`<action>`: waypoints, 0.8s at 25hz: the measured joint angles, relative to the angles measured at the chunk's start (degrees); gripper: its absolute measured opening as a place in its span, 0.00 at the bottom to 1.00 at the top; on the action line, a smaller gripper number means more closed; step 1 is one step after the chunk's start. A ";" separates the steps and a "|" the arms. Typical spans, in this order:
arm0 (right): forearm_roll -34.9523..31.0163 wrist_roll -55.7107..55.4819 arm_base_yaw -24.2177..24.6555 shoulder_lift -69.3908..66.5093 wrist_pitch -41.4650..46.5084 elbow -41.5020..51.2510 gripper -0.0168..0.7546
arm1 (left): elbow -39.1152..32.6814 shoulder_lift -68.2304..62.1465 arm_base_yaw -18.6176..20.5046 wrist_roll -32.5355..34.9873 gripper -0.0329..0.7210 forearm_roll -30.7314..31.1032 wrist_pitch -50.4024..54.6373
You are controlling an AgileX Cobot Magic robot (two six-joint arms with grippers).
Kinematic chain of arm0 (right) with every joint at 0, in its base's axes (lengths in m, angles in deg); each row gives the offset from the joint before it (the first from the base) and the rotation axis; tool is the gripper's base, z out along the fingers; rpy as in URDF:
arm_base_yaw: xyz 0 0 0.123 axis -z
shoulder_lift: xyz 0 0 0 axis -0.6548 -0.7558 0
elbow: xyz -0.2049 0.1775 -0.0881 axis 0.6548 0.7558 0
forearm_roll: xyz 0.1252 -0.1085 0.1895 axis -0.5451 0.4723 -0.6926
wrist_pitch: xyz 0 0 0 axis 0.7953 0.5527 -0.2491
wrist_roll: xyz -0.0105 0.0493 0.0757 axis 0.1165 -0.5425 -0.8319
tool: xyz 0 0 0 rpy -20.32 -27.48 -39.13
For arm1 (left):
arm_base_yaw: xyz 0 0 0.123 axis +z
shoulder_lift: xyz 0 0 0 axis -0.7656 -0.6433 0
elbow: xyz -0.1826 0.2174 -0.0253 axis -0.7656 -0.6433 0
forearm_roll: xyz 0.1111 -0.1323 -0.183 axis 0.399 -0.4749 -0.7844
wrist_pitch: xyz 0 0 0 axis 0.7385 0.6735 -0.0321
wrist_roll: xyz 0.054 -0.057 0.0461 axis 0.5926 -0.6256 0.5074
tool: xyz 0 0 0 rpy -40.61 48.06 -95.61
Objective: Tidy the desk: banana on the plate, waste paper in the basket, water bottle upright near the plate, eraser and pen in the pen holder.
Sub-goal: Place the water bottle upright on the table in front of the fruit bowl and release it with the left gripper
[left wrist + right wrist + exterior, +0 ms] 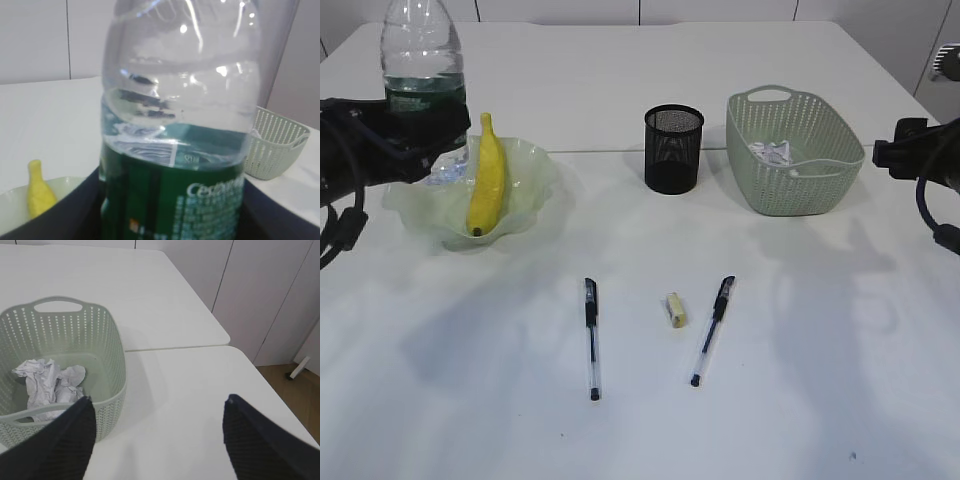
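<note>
The water bottle [420, 60] is held upright in the air at the far left, above the plate [535, 170], with my left gripper [420, 125] shut around its green label [170, 200]. Its base is clear of the desk [800, 330]. The banana [487, 185] lies on the plate. The waste paper [47, 385] lies inside the basket [795, 150]. The black pen holder [673, 148] stands mid-table. In front of it lie the eraser [675, 308] and two pens [591, 335] [712, 328]. My right gripper [157, 405] hangs open and empty to the right of the basket.
The desk's right edge [260, 375] and the floor beyond it show close to the right gripper. A seam [600, 151] crosses the desk behind the pen holder.
</note>
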 joint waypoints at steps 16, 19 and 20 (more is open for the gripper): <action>0.00 -0.19 0.00 0.00 -2.72 0.00 0.79 | -10.21 0.00 12.73 12.12 0.57 -0.44 -2.05; 0.00 -0.19 0.00 0.00 -2.85 0.00 0.79 | -11.52 0.00 15.51 13.22 0.57 -2.27 -2.05; 0.00 -0.19 0.00 0.00 -2.85 0.00 0.79 | -11.90 0.00 16.46 13.21 0.57 -3.06 -2.05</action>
